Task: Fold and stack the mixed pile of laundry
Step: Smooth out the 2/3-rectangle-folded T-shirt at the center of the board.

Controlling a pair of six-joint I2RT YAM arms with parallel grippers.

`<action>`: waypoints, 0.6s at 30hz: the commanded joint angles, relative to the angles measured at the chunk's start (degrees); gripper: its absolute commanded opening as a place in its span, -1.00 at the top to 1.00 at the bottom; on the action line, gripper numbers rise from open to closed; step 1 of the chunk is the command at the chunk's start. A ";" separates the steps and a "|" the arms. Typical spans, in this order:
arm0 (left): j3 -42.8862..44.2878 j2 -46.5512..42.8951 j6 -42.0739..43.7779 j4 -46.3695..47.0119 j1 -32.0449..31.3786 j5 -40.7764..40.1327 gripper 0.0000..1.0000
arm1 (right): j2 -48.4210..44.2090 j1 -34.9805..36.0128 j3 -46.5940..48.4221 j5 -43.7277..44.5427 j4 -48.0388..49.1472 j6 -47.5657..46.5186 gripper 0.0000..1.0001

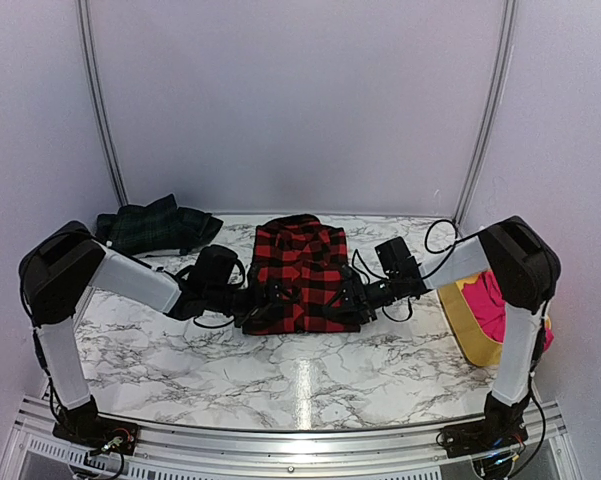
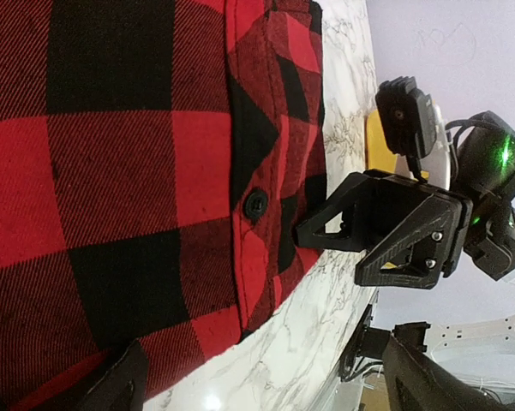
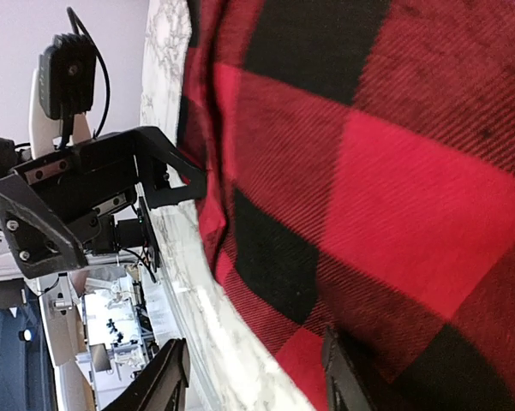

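The red-and-black checked garment (image 1: pixel 300 270) lies folded flat in the middle of the marble table. My left gripper (image 1: pixel 252 300) is at its near left edge and my right gripper (image 1: pixel 358 297) at its near right edge, facing each other. In the left wrist view the checked cloth (image 2: pixel 111 171) fills the left part of the frame and my left gripper (image 2: pixel 266 385) is open across its near hem. In the right wrist view my right gripper (image 3: pixel 253 377) is open, one fingertip (image 3: pixel 347 381) over the checked cloth (image 3: pixel 368 171). The dark green plaid garment (image 1: pixel 155 225) lies at the back left. The magenta-pink garment (image 1: pixel 492 298) sits in the tub.
The yellow plastic tub (image 1: pixel 470 330) stands at the right edge beside the right arm. The table's front rail (image 1: pixel 300 440) runs along the bottom. White walls close the back and sides. Bare marble (image 1: pixel 310 370) lies in front of the checked garment.
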 commanded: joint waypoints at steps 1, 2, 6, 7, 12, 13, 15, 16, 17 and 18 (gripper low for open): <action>4.07 -4.22 2.55 -9.89 0.04 -2.32 -0.98 | -4.78 0.28 5.90 2.96 -9.13 -2.76 -0.05; 6.24 -3.93 3.42 -11.45 0.26 -2.54 -0.98 | -4.24 0.24 7.62 3.00 -9.72 -2.77 -0.06; 13.47 -0.45 4.01 -12.85 2.85 -2.46 -0.98 | 0.66 -0.10 14.60 3.66 -8.81 -1.45 -0.05; 15.38 1.11 4.04 -12.85 3.66 -2.35 -0.98 | 2.31 -0.22 16.20 3.69 -8.19 -0.88 -0.04; 23.03 10.66 4.45 -12.85 7.01 -1.31 -0.98 | 12.58 -1.27 24.90 3.37 -6.42 0.25 -0.03; 23.99 12.36 4.82 -12.85 7.24 -1.52 -0.98 | 14.46 -1.37 26.03 3.15 -6.14 0.38 -0.02; 25.26 15.54 4.94 -12.77 7.60 -1.52 -0.98 | 17.45 -1.43 27.89 2.98 -6.35 -0.20 -0.01; 25.47 16.84 4.88 -12.76 7.71 -1.39 -0.98 | 18.66 -1.47 28.36 3.14 -6.88 -0.81 -0.01; 25.30 17.84 4.89 -12.70 7.72 -1.28 -0.98 | 19.53 -1.45 28.44 3.33 -7.23 -1.27 0.00; 24.67 18.29 4.96 -12.60 7.66 -1.27 -0.98 | 20.25 -1.35 28.04 3.23 -7.45 -1.72 0.01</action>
